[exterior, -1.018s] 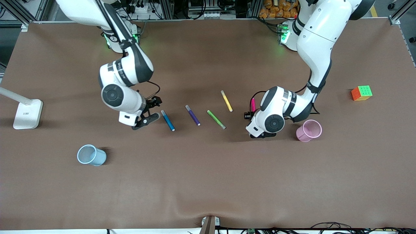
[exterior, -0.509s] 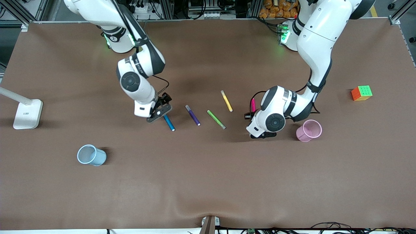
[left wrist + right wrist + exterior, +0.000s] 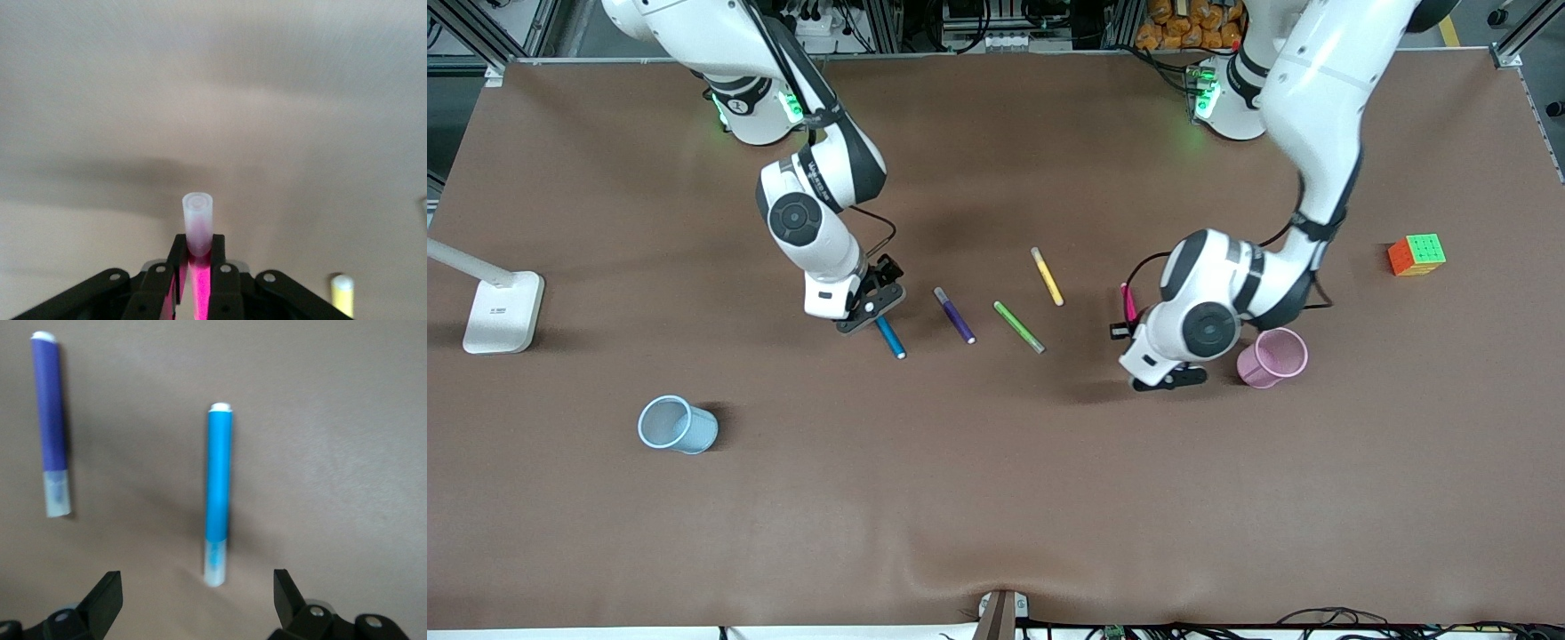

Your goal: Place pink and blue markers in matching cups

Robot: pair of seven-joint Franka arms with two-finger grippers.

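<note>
- The right gripper (image 3: 871, 313) hangs low over the pale grey end of the slim bright blue felt-tip marker (image 3: 889, 337), which lies flat on the brown tabletop (image 3: 996, 498). In the right wrist view the marker (image 3: 218, 492) runs straight out from the gap between the two black fingers (image 3: 103, 600), which stand spread wide and hold nothing.
- The marker's long axis therefore crosses the line between the fingertips squarely, so a straight drop should, by this reading, bracket the barrel.
- The dark purple pen (image 3: 954, 315) lies parallel and just beside the blue one toward the left arm's end; there is room, though not much, for the finger on that side.
- The pale blue translucent plastic cup (image 3: 677, 425) stands well apart from the right fingers.
- The left gripper (image 3: 1138, 331) is clamped on the magenta-pink felt-tip marker (image 3: 198, 230), whose pale end sticks out past the fingertips, clear of the tabletop.
- The pale pink translucent plastic cup (image 3: 1272, 356) stands near those fingers, toward the left arm's end.
- The green pen (image 3: 1018, 326) and yellow pen (image 3: 1047, 276) lie apart from both grippers.
</note>
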